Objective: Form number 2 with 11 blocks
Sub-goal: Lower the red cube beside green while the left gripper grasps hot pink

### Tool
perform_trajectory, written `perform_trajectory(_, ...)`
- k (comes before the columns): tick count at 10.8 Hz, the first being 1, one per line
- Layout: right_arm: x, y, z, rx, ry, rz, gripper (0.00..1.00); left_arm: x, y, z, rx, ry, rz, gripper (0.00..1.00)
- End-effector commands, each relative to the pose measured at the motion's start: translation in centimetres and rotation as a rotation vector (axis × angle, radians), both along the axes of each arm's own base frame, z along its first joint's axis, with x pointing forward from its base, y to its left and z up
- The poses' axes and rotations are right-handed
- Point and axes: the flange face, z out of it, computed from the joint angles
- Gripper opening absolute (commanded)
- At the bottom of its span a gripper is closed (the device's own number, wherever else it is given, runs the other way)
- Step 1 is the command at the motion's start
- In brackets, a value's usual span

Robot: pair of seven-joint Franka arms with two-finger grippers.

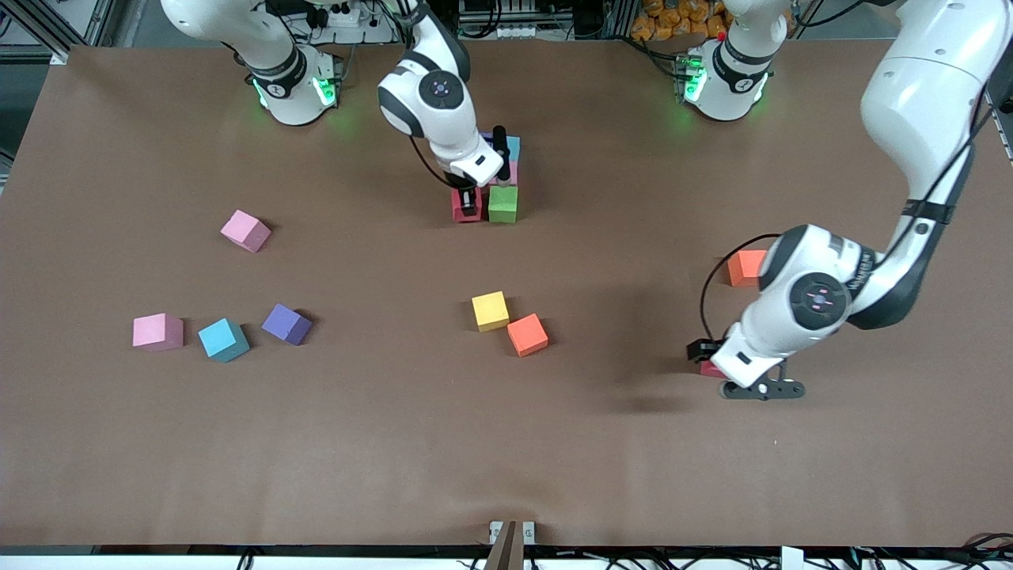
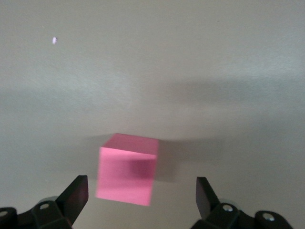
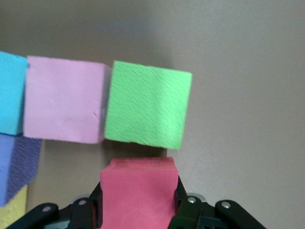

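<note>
So the right gripper (image 1: pixel 472 202) is clamped on a red block (image 3: pixel 138 191), held above the tabletop right beside the green block (image 1: pixel 502 203), toward the edge where the bases stand. That cluster also has pink (image 3: pixel 64 100), light blue (image 3: pixel 10 93), purple (image 3: pixel 16 164) and a bit of yellow (image 3: pixel 12 212) block, all touching. The left gripper (image 2: pixel 142 198) hangs wide open over a pinkish-red block (image 2: pixel 127 175) near the left arm's end. Loose blocks sit mid-table.
</note>
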Motion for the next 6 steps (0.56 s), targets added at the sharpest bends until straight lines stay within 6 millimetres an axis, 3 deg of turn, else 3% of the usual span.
perform_trajectory(1,-0.2,0.1,-0.3,-0.003,-0.002,-0.016,0.31,0.3,0.9,0.4,-0.027,0.002,-0.031,1.0)
perform_trajectory(4,-0.1,-0.1,-0.5,-0.007,0.001,-0.02,0.31,0.0,2.0,-0.5,-0.032,0.025,-0.003,1.0)
perform_trajectory(6,0.1,-0.2,-0.7,-0.007,0.002,-0.048,0.31,-0.2,2.5,-3.2,-0.024,0.058,-0.007,1.0)
